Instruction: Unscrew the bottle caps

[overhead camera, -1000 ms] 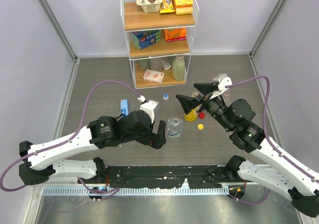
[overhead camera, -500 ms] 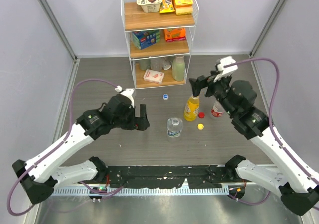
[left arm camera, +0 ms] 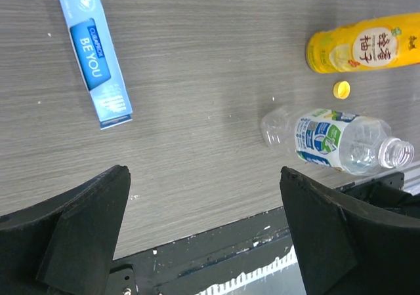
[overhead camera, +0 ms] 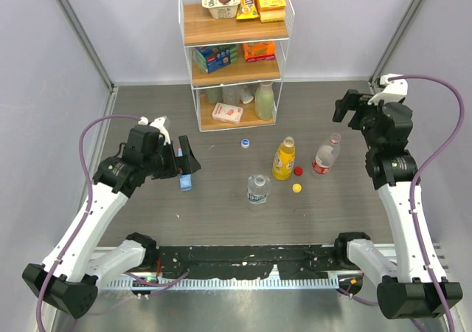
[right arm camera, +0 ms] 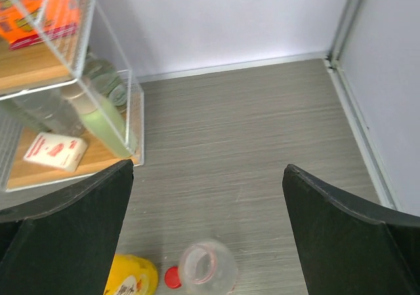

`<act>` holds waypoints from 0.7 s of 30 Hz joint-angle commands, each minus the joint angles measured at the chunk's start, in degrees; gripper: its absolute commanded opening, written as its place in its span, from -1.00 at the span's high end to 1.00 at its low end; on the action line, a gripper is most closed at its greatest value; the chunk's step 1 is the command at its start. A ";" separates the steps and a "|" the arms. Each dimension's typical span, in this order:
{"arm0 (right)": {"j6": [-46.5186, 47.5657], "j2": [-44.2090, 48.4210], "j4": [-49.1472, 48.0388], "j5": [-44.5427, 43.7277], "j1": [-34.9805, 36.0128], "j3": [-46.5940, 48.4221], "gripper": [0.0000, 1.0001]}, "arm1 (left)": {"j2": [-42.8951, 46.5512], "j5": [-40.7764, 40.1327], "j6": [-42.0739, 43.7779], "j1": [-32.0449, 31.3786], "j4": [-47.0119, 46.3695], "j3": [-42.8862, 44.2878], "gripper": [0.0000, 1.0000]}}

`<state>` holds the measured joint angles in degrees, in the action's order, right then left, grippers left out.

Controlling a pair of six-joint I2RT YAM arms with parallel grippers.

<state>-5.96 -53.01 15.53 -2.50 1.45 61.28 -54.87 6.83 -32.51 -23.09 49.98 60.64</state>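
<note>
Three bottles stand mid-table. The yellow-orange juice bottle (overhead camera: 283, 159) has a red cap (overhead camera: 298, 171) and a yellow cap (overhead camera: 296, 187) lying beside it. The clear red-label bottle (overhead camera: 325, 156) shows an open mouth in the right wrist view (right arm camera: 208, 269). The short water bottle (overhead camera: 257, 189) shows an open mouth in the left wrist view (left arm camera: 341, 139). A blue cap (overhead camera: 245, 143) lies behind them. My left gripper (overhead camera: 189, 156) is open and empty, left of the bottles. My right gripper (overhead camera: 349, 108) is open and empty, raised behind the red-label bottle.
A blue "BE YOU" box (left arm camera: 98, 62) lies on the table under my left gripper. A wire shelf rack (overhead camera: 234, 52) stands at the back with boxes and a pale green bottle (overhead camera: 265, 101) on its bottom shelf. Grey walls close in both sides.
Both arms have drawn back from the bottles: the left gripper swung left toward the blue box, the right gripper moved to the back right. The red-label bottle now stands uncovered.
</note>
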 commanded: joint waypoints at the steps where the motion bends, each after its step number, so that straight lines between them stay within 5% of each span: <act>1: -4.49 -1.30 -1.47 -3.82 -4.00 1.57 -1.00 | -0.32 -3.13 1.40 0.77 -2.51 4.04 -0.99; 21: -2.48 -2.27 -11.02 -13.24 -10.15 -9.76 -1.00 | 6.09 -17.46 6.41 0.77 -16.66 1.15 -0.99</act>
<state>-8.95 -55.16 13.23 -14.66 -7.40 54.30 -50.19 -8.10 -29.26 -22.59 39.64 63.22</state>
